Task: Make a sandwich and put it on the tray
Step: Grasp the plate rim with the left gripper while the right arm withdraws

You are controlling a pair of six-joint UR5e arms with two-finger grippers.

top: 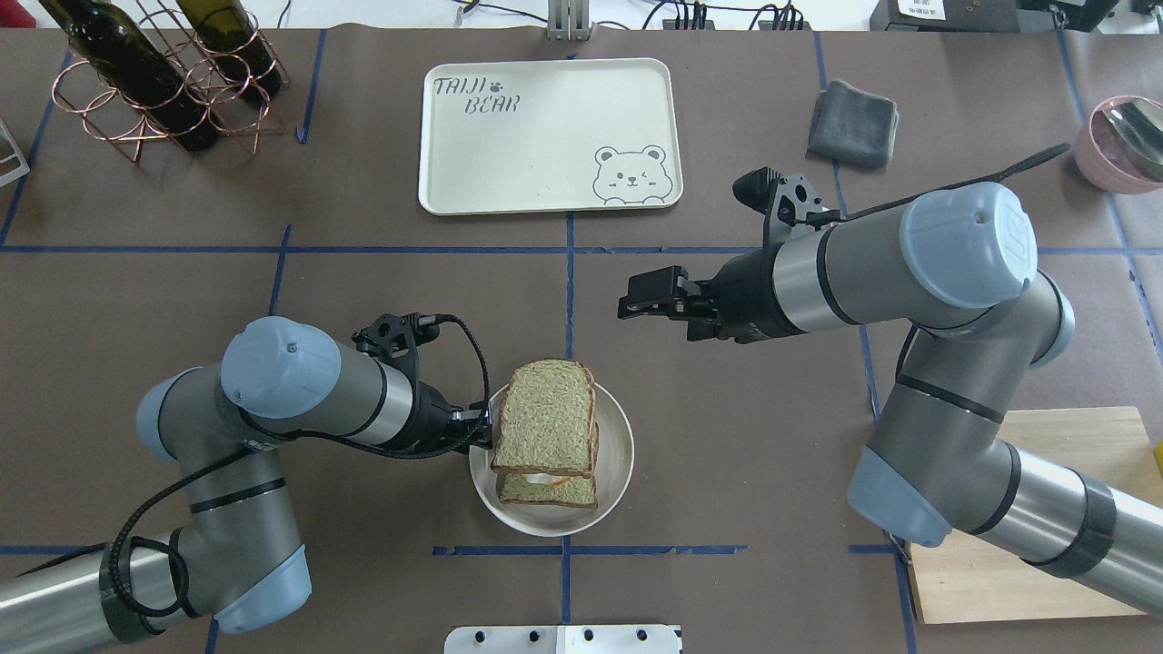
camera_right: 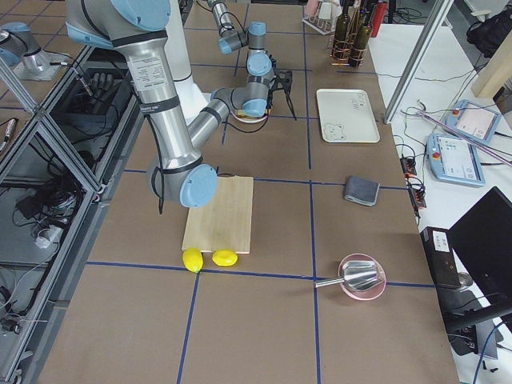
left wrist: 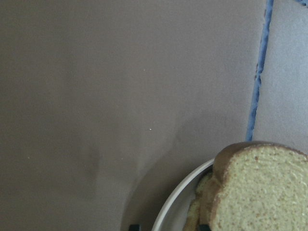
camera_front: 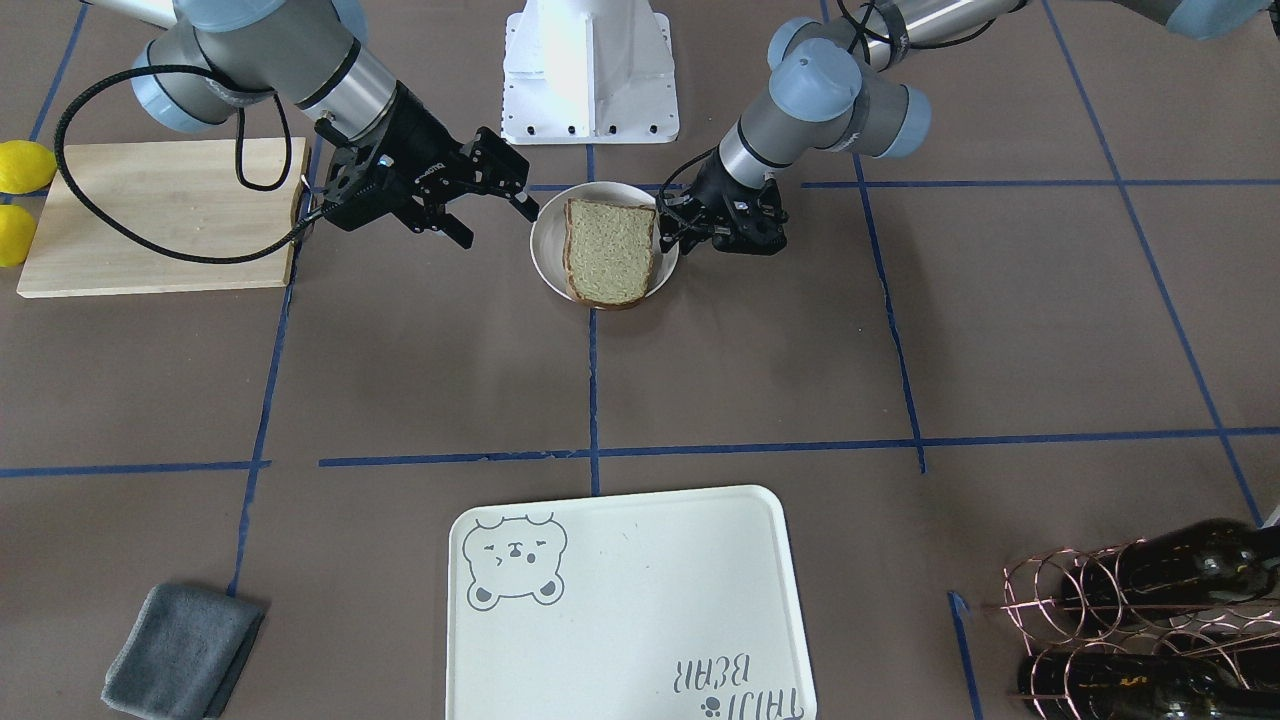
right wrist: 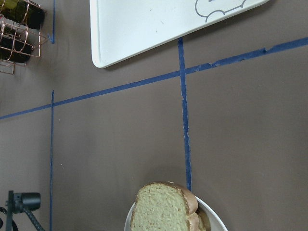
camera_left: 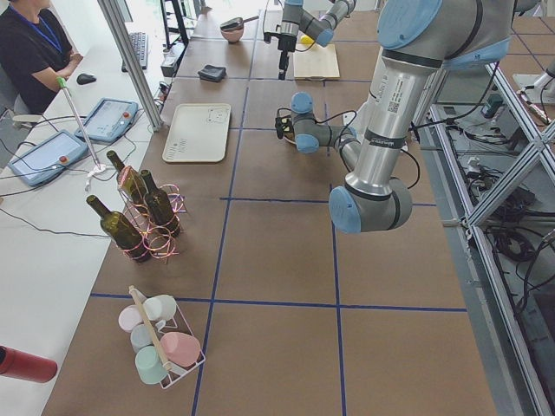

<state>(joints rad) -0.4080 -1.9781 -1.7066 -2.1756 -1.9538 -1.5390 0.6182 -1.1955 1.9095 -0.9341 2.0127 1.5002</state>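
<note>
On your desk (top: 136, 272) the tray (top: 536, 154) lies at the far side. Well apart from it, a white dish (top: 616, 459) holds the stacked sandwich (top: 543, 420). Your right tool (camera_front: 497, 224) hovers beside the dish, fingers spread wide. Your left tool (top: 482, 424) sits at the sandwich's edge, and its grip cannot be told.

tray (top: 545, 182) | far-left corner, grey lettering | "BEAR" clear beside a paw print | first word stylised, uncertain | nothing else legible

Two bread slices (top: 545, 413), one tray (top: 545, 136), one dish (top: 620, 445), two lemons (camera_right: 192, 259).
</note>
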